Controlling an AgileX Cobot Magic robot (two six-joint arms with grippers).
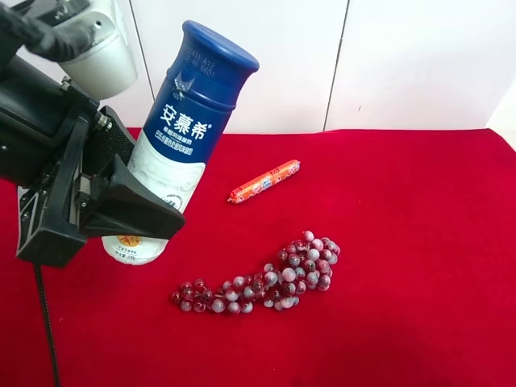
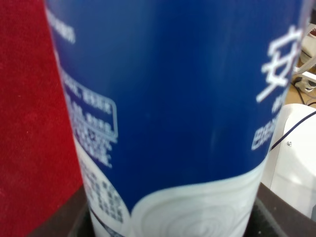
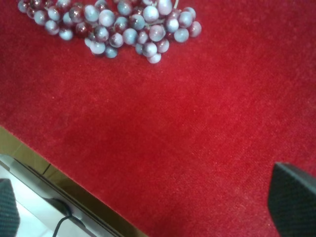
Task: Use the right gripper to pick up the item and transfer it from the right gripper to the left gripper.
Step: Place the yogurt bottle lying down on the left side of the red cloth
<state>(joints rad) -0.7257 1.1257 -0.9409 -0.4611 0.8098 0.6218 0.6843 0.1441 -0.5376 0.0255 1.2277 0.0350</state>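
**Bottle held by the left gripper, right gripper wide open**

The high view shows only one arm, at its left side. The other arm is out of that picture. The left gripper (image 1: pixel 153 214) is clamped on the white and blue bottle (image 1: pixel 197 105). One wide black finger (image 1: pixel 129 205) presses on the white lower part of the bottle. The other finger is hidden behind it. The bottle's base shows below the near finger, and it is lifted clear of the red cloth (image 1: pixel 403 242). The bottle leans, with its blue cap up and away from the arm.

In the left wrist view the bottle fills almost the whole picture and looks blurry. Its small print cannot be read.

The right gripper (image 3: pixel 148 205) shows only two dark fingertips (image 3: pixel 291 197) at the edges of its own view. They are far apart and hold nothing. It hangs over the cloth near the grapes (image 1: pixel 266 278). The sausage stick (image 1: pixel 264 181) lies between the grapes and the wall.
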